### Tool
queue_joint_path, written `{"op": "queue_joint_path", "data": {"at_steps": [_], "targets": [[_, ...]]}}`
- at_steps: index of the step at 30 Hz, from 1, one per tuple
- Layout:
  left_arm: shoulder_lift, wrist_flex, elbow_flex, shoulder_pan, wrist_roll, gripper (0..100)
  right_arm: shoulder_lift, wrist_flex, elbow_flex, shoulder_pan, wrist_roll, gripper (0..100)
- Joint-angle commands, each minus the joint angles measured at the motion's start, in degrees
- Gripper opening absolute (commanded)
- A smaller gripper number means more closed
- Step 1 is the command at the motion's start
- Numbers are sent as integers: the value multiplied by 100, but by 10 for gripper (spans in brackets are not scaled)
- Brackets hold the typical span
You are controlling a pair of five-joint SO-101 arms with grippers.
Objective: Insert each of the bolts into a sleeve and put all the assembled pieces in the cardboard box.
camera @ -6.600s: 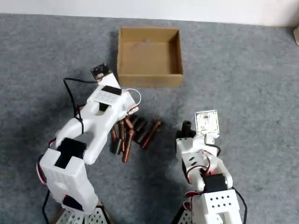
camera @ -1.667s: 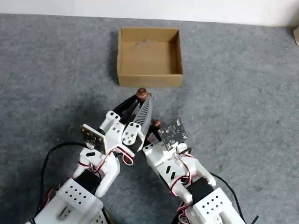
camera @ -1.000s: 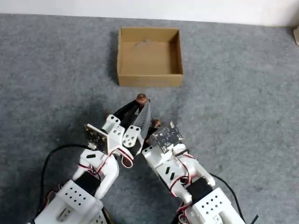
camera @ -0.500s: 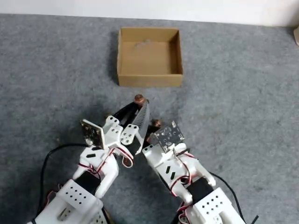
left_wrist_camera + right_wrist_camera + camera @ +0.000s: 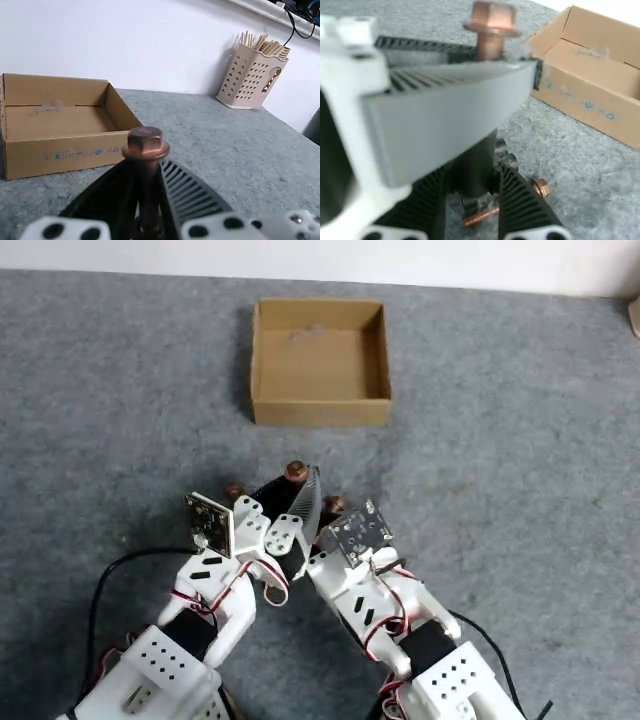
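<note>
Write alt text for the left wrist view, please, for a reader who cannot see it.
The left claw grips a copper-coloured bolt upright, its hex head above the dark fingers. Behind it, an open cardboard box sits on grey carpet, and a cream holder of wooden sticks stands by the white wall.

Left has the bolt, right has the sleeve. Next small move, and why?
Likely ease the left gripper straight down, seating the copper hex-head bolt into the black cylindrical sleeve in the right gripper: the bolt stands upright, roughly in line above the sleeve, its head well clear.
</note>
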Motion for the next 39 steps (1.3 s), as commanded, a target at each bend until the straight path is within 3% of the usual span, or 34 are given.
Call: {"op": "queue_joint_path", "data": {"at_steps": [1, 11, 18, 20, 30, 33, 36, 39], "targets": [[-22, 176, 136, 92, 0, 6, -57, -22, -400, 418, -281, 5], [-22, 387, 136, 101, -9, 19, -57, -22, -400, 514, -299, 5], [-22, 870, 75, 110, 0, 306, -57, -22, -374, 523, -264, 5], [-22, 1055, -13, 110, 18, 332, -57, -22, -374, 523, -264, 5], [-31, 1213, -119, 66, 35, 332, -57, -22, -347, 523, -246, 5], [-31, 1213, -189, 75, 343, 327, -57, -22, -347, 523, -246, 5], [-31, 1231, -470, 66, 589, 255, -57, -22, -347, 523, -246, 5], [-31, 1222, -673, 66, 589, 104, -57, -22, -338, 523, -246, 5]]}}
